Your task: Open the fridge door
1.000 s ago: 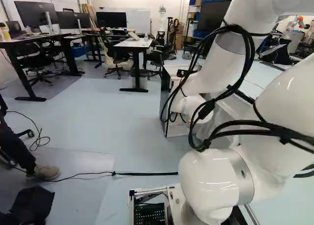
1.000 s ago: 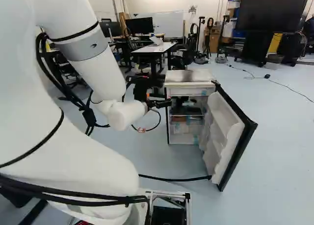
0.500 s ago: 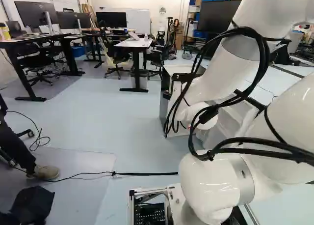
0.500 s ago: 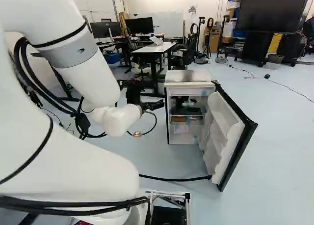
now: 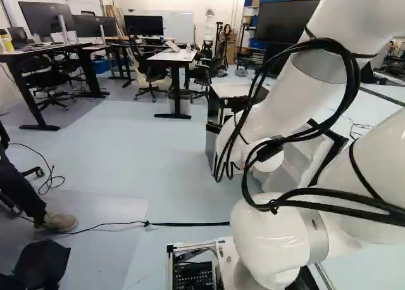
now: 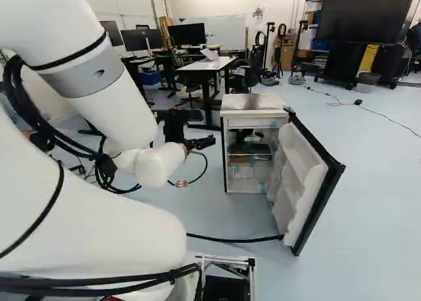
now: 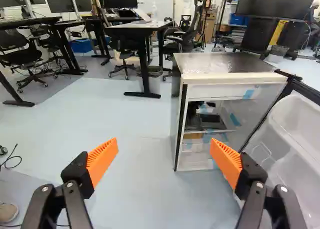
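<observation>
One end effector [image 7: 164,143], spread wide, gripping nothing, left of the fridge [image 6: 253,103] in the right base view. Door [image 6: 308,183] to the fridge's right, swung well out. Opening looks done; only backing off left, if anything.

Before me the mini fridge [image 6: 253,102] stands on the floor [image 6: 368,215], its door [image 6: 296,166] rightward, a desk [image 6: 205,65] behind, leftward.
</observation>
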`<state>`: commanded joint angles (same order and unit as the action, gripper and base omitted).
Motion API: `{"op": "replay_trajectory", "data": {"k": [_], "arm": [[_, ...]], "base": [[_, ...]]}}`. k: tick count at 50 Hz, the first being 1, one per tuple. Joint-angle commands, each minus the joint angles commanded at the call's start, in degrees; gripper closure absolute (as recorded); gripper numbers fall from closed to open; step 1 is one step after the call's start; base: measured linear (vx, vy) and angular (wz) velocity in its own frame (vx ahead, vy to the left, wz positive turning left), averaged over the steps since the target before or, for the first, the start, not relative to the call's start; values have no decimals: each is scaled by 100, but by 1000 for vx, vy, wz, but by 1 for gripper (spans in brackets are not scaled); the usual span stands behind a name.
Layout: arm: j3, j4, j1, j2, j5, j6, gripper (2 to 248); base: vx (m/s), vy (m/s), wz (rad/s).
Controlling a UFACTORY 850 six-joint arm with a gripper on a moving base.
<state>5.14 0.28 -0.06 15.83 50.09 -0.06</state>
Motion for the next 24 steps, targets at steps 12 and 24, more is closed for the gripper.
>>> {"op": "replay_trajectory", "data": {"k": [12,24], "arm": [[-14,-28,6,17,-9,6,3],[-14,-28,6,17,-9,6,3]], "base": [[0,0,0],[0,0,0]]}}
